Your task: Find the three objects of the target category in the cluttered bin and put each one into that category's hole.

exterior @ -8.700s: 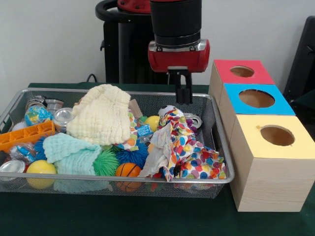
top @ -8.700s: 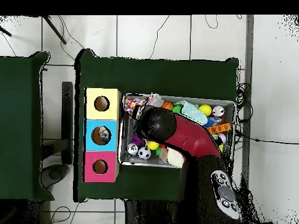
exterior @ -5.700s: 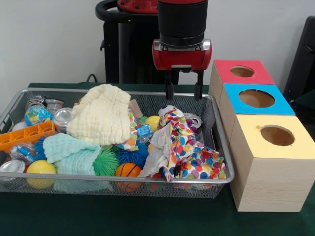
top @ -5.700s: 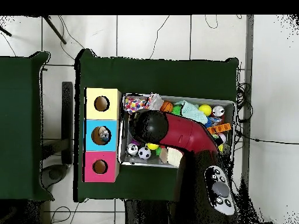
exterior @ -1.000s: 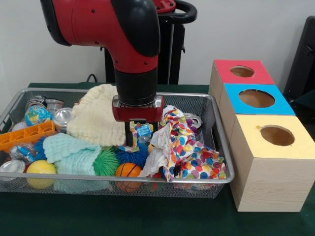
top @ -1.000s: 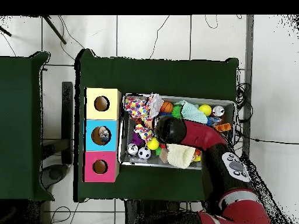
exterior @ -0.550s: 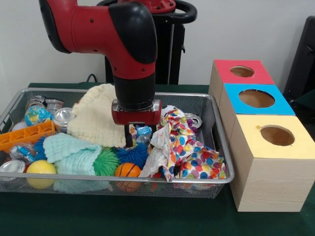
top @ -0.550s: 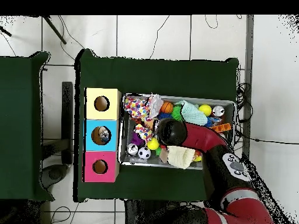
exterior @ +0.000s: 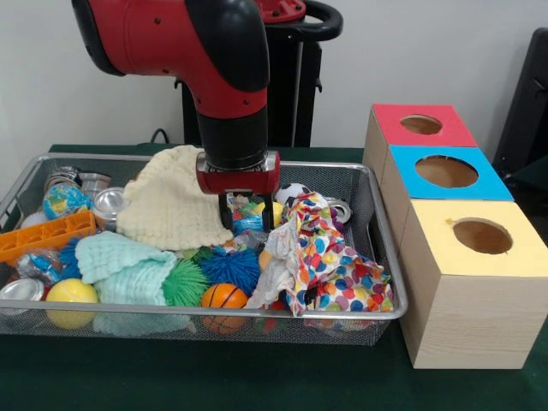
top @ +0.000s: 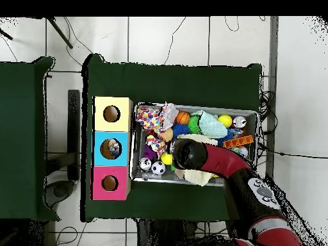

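While the gripper (exterior: 247,219) hangs above the middle of the cluttered bin (exterior: 377,224), its two fingers are spread open around a small blue and white packet (exterior: 248,223), lying on the pile beside the spotted cloth (exterior: 330,270) and the cream cloth (exterior: 175,204). From overhead the arm (top: 221,168) hides gripper and packet alike, though something shows inside the blue box (top: 111,148) that the front view misses. A second ago the gripper sat about as low, already down at the toys.
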`<state>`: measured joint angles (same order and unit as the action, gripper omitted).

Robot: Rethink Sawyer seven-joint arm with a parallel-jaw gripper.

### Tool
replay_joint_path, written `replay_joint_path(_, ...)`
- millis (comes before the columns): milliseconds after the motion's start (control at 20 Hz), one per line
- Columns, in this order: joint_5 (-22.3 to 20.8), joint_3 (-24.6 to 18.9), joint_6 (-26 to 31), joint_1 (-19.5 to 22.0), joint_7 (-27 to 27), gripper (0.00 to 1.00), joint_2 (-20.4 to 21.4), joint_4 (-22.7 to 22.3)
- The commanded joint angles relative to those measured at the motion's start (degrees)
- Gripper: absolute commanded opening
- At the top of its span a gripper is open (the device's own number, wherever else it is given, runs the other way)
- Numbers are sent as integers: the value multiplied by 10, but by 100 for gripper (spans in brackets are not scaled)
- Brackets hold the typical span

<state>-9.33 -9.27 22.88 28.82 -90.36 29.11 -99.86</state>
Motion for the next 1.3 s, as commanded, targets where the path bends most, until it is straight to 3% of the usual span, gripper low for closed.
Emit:
replay_joint_path(50,-1,-43,50,11,-31,100,54,-79)
replay_joint_path(500,-21,-32,-8,7,-37,100,14,-64)
replay_joint_path(950,-23,-37,-66,18,-51,100,2,-61)
replay_joint_path(1300,-2,-40,-50,31,-54,100,24,-42)
